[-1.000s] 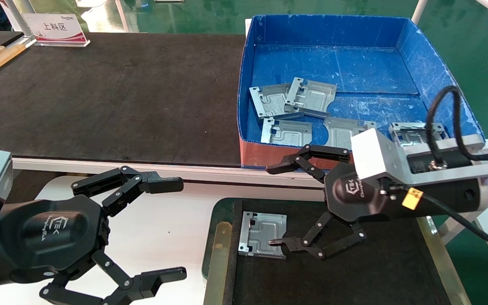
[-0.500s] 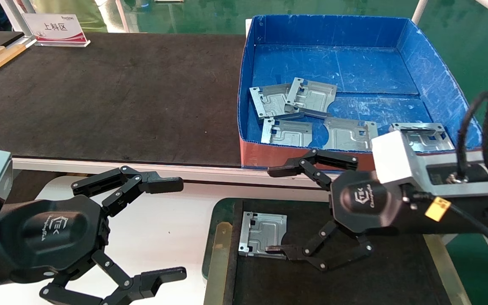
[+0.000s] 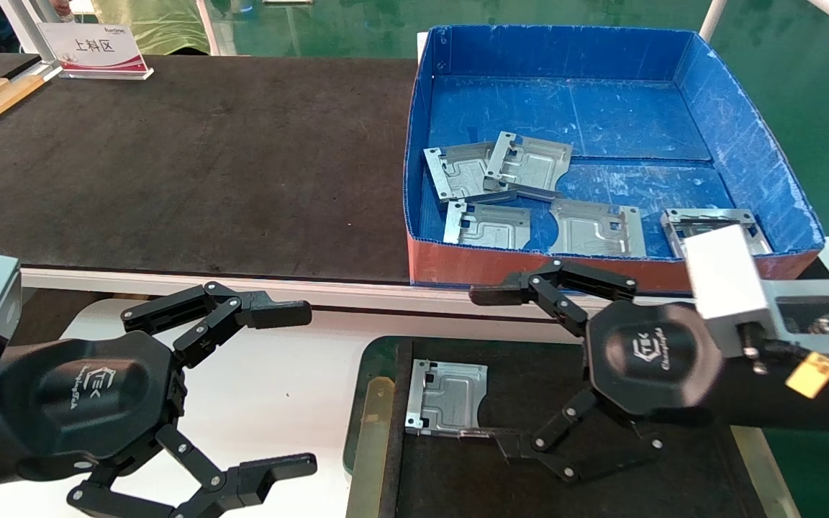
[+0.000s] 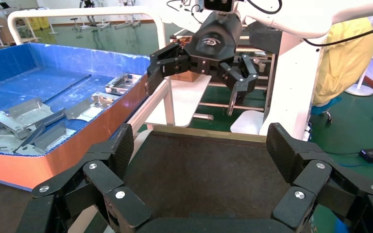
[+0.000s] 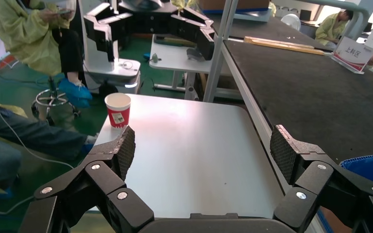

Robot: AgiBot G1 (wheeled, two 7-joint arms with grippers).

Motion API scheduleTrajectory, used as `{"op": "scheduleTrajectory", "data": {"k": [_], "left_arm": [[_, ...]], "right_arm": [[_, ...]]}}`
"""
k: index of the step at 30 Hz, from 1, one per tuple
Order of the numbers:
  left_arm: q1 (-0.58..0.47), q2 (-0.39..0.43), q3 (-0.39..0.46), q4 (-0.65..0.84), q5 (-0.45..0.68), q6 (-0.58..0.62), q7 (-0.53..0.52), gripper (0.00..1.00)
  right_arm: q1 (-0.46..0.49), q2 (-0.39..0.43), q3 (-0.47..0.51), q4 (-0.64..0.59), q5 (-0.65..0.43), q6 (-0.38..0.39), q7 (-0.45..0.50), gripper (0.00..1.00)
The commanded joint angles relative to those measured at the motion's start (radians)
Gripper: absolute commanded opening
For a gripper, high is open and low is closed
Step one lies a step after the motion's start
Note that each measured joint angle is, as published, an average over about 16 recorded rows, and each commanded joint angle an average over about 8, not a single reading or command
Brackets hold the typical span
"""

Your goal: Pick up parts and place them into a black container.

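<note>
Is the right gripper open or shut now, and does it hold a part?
Open and empty. The right gripper has its fingers spread wide over the black container; the part lies flat on the tray floor beside the lower fingertip.

Black container (image 3: 378, 403) — near end cropped

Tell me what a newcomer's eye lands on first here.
The blue box at the far right, holding five shiny parts. Nearer, one part lies in the black container, with the open right gripper beside it. The open left gripper hangs at the near left.
</note>
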State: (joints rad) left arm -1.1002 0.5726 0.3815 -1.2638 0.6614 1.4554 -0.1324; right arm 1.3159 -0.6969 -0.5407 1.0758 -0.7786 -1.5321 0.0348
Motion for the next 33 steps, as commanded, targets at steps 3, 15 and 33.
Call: {"op": "scheduleTrajectory", "data": {"k": [3, 15, 33], "left_arm": [[0.0, 0.0, 0.0, 0.0, 0.0, 0.0, 0.0, 1.0], [0.0, 0.0, 0.0, 0.0, 0.0, 0.0, 0.0, 1.0], [0.0, 0.0, 0.0, 0.0, 0.0, 0.0, 0.0, 1.0]], "right_arm": [[-0.042, 0.015, 0.045, 0.036, 0.008, 0.006, 0.027, 1.0], [-0.166, 0.059, 0.18, 0.144, 0.033, 0.025, 0.105, 1.0], [-0.256, 0.091, 0.277, 0.22, 0.053, 0.039, 0.158, 1.0]]}}
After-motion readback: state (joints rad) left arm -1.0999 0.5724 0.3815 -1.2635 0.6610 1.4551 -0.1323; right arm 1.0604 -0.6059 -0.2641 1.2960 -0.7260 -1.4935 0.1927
